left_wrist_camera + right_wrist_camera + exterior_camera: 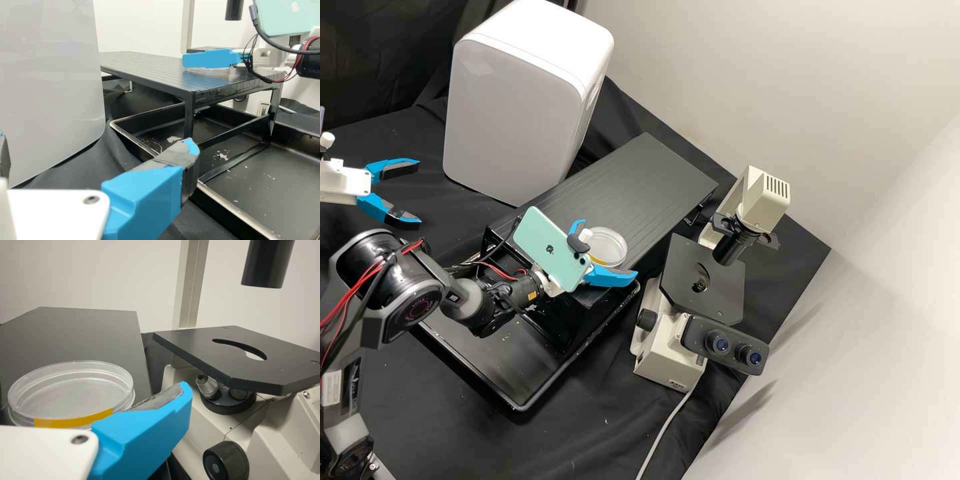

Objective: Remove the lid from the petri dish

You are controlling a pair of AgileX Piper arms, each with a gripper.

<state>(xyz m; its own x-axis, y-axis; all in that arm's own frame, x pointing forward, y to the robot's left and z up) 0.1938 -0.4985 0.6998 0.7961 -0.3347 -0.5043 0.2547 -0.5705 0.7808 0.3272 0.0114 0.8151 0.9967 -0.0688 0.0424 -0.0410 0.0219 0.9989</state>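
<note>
- Two arms; your right gripper (603, 257) is nearer, fingers spread either side of the petri dish (611, 243) on the black shelf (640, 180).
- Its lid (70, 386) sits on, flat between them.
- Your left gripper (410, 190) gapes, well apart.

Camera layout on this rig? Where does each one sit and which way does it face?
High view: fixed off the arms, looking down on the bench; both arms show, left tool open, right tool open at the petri dish.
Left wrist view: on the left arm, facing across the tray and shelf; own finger in front.
Right wrist view: on the right arm, facing petri dish and microscope; own finger in front.
Shared: high and right wrist views both show petri dish and microscope.
</note>
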